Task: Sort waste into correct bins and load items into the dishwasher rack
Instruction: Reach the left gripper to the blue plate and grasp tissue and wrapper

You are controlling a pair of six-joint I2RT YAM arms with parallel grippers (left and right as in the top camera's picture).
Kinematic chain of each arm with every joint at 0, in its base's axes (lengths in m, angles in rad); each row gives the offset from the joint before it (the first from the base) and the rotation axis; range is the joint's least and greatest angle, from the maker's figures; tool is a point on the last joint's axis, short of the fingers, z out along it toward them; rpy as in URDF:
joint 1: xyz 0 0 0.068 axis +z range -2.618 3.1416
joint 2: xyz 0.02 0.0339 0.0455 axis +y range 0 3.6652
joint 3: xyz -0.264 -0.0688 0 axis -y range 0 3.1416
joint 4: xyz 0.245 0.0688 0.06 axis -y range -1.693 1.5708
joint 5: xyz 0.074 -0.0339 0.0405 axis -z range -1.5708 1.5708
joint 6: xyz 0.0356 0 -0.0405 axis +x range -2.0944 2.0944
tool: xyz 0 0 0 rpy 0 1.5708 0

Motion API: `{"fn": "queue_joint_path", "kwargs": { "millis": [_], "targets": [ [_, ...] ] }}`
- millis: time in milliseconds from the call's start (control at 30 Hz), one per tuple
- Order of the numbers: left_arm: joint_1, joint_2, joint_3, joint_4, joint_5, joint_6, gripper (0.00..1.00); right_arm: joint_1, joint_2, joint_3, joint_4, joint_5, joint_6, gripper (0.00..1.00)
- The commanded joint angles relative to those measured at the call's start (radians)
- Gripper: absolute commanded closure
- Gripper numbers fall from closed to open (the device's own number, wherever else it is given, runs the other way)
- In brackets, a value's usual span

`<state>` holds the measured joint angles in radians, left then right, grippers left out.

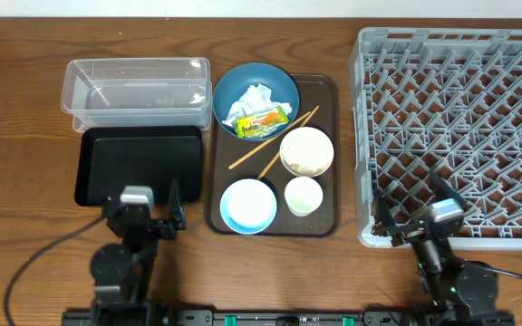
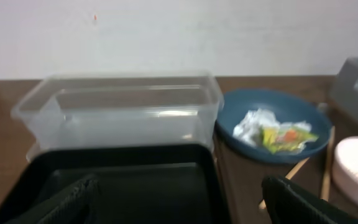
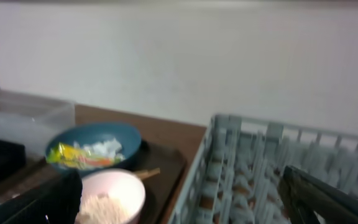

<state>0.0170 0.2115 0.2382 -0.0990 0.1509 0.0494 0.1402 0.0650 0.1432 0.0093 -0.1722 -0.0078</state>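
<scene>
A large dark blue bowl (image 1: 256,98) on the brown tray holds crumpled white tissue (image 1: 248,101) and a yellow-green wrapper (image 1: 263,119); they show in the left wrist view (image 2: 277,135) too. Two chopsticks (image 1: 272,139) lie across the tray. A cream bowl (image 1: 306,150) holds white rice scraps (image 1: 308,164). A small white cup (image 1: 303,195) and a small light blue bowl (image 1: 247,205) stand in front. The clear tub (image 1: 136,89) and black tray (image 1: 140,165) lie left; the grey rack (image 1: 460,127) lies right. My left gripper (image 1: 140,223) is open over the black tray's front edge. My right gripper (image 1: 415,225) is open at the rack's front left corner.
The brown serving tray (image 1: 326,91) sits between the bins and the rack. The wall runs behind the table. Cables trail from both grippers at the table's front edge.
</scene>
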Motion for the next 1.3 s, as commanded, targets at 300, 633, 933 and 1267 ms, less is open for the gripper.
{"fn": "queue_joint_path", "kwargs": {
  "millis": [300,633,933,1267],
  "targets": [
    [0.0,0.732,0.805,-0.403,0.182,0.075,0.15,0.011,0.419,0.435,-0.224,-0.065,-0.112,0.01],
    [-0.164,1.257,1.451,-0.86,0.036,0.156,0.15,-0.012,0.899,0.924,-0.563,-0.188,-0.166,0.01],
    [-0.293,1.453,1.541,-0.893,0.008,0.172,0.15,-0.113,1.252,1.401,-0.901,-0.285,-0.192,0.01],
    [-0.298,1.63,1.54,-0.716,0.049,0.192,0.15,-0.127,1.285,1.413,-0.941,-0.282,-0.172,0.01]
  ]
}}
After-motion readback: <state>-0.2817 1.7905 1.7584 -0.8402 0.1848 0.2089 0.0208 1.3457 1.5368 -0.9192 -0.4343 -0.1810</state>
